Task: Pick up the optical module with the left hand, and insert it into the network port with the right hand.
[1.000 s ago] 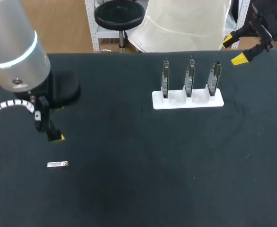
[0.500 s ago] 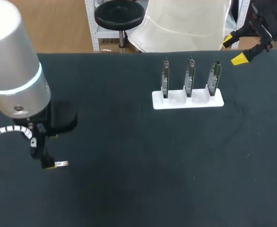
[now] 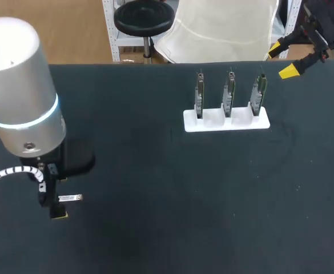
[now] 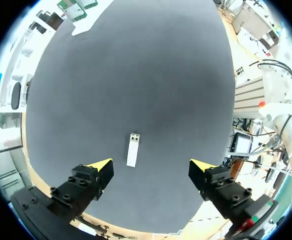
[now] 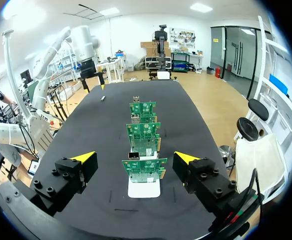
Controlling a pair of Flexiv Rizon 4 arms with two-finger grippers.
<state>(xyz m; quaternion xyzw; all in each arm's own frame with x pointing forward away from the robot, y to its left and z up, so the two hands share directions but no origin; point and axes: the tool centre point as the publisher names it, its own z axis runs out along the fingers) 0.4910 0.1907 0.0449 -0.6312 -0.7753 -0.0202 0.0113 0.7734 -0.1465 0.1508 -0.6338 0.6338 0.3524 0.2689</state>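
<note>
Since a second ago my left arm has swung toward the table's near left edge. Its left gripper (image 4: 150,165) now hangs low over the optical module (image 4: 133,149), fingers spread wide; the module lies flat on the dark table (image 3: 167,200) between and slightly ahead of them, touched by neither. Farther back, right of the middle, a white holder (image 3: 226,123) carries three green circuit boards (image 3: 229,91) upright in a row, and beyond it at the far right corner the right gripper (image 3: 282,60) hovers wide open and empty, facing along that row.
</note>
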